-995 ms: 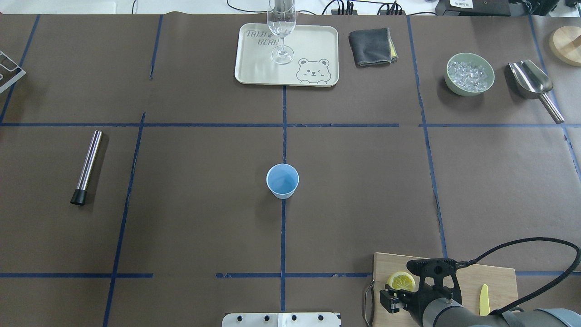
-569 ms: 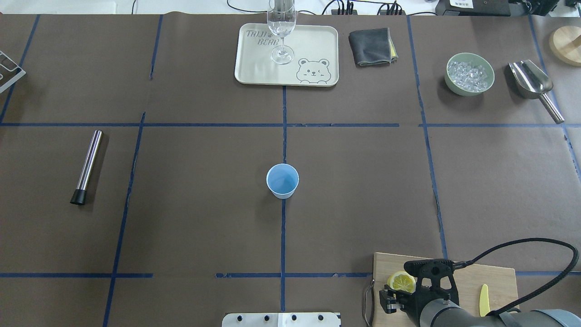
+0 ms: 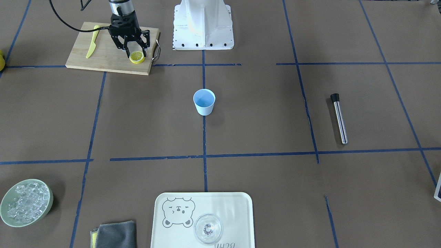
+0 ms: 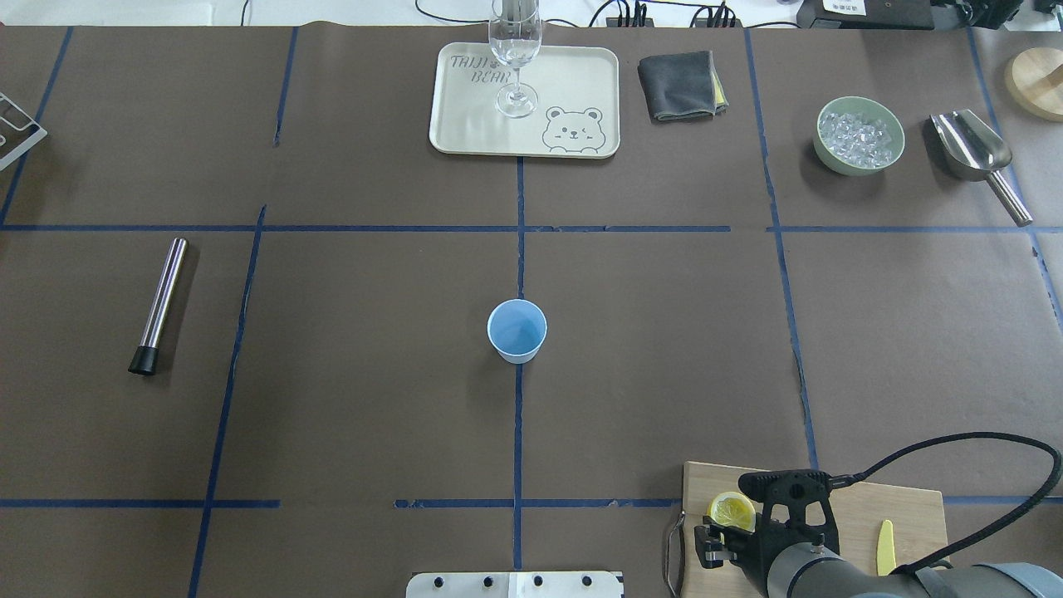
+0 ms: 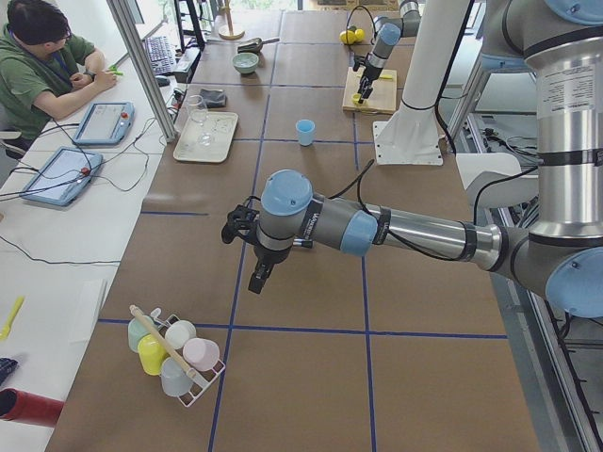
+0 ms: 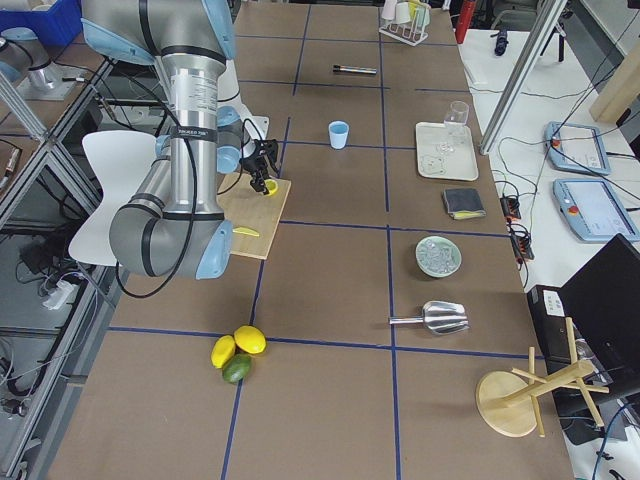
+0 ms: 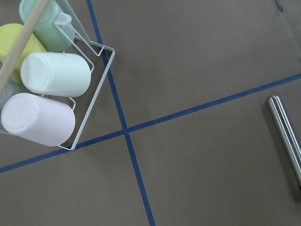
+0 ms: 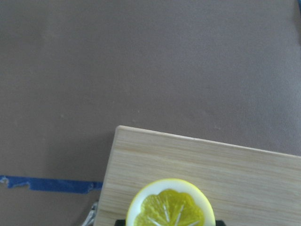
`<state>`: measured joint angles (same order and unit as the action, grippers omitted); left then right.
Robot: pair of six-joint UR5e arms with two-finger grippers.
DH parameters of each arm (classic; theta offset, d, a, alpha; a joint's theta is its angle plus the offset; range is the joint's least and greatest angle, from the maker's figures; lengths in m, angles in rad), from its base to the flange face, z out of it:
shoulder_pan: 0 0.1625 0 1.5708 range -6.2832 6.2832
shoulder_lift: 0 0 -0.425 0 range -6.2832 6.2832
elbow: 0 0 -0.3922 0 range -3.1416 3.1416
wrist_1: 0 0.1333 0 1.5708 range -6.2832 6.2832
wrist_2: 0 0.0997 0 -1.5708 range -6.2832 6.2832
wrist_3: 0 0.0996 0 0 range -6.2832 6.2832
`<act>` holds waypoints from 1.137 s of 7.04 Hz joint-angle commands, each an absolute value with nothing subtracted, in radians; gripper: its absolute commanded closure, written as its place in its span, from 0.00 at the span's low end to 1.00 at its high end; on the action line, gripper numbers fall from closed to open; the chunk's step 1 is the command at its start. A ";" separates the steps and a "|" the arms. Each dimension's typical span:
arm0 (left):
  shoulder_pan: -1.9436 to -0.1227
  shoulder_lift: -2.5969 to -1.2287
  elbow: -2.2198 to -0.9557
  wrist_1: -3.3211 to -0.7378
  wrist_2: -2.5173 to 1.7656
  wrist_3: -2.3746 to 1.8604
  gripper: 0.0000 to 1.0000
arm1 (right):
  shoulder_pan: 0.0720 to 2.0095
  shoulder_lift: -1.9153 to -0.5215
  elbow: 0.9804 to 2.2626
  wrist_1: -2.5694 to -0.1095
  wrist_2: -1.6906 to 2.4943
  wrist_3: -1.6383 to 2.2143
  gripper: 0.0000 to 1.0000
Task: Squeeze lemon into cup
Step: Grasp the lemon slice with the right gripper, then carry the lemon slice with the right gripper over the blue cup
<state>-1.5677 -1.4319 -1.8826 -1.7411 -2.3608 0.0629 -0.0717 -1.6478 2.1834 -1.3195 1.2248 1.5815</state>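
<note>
The brown paper-covered desk with blue tape lines (image 4: 332,415) carried a pale wooden cutting board (image 3: 103,58) at the robot's edge, towards its right end. Over that board hung the right tool (image 3: 136,54), its black fingers spread only as wide as the fruit, pinching it from both sides. The left tool (image 5: 262,275) hung above the desk's left end; I couldn't tell how open it was. The small pale-blue plastic cup (image 4: 516,330) stood upright mid-desk, well apart from the board. The yellow lemon half (image 3: 137,57) faced cut side up.
</note>
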 commanded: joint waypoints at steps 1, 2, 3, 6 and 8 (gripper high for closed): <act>-1.568 -1.431 -1.882 -1.741 -2.361 0.063 0.00 | -0.051 -1.651 2.247 -1.331 1.229 1.580 1.00; -1.568 -1.431 -1.882 -1.741 -2.361 0.063 0.00 | -0.037 -1.649 2.276 -1.354 1.233 1.580 1.00; -1.568 -1.431 -1.882 -1.740 -2.361 0.063 0.00 | -0.014 -1.644 2.320 -1.415 1.262 1.580 1.00; -1.568 -1.431 -1.881 -1.740 -2.359 0.063 0.00 | 0.202 -1.379 2.349 -1.727 1.487 1.543 1.00; -1.569 -1.431 -1.882 -1.740 -2.359 0.063 0.00 | 0.305 -1.127 2.309 -1.943 1.538 1.481 1.00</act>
<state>-1.5687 -1.4313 -1.8815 -1.7395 -2.3593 0.0629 0.2372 -1.2790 2.3370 -1.8145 1.5038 1.5158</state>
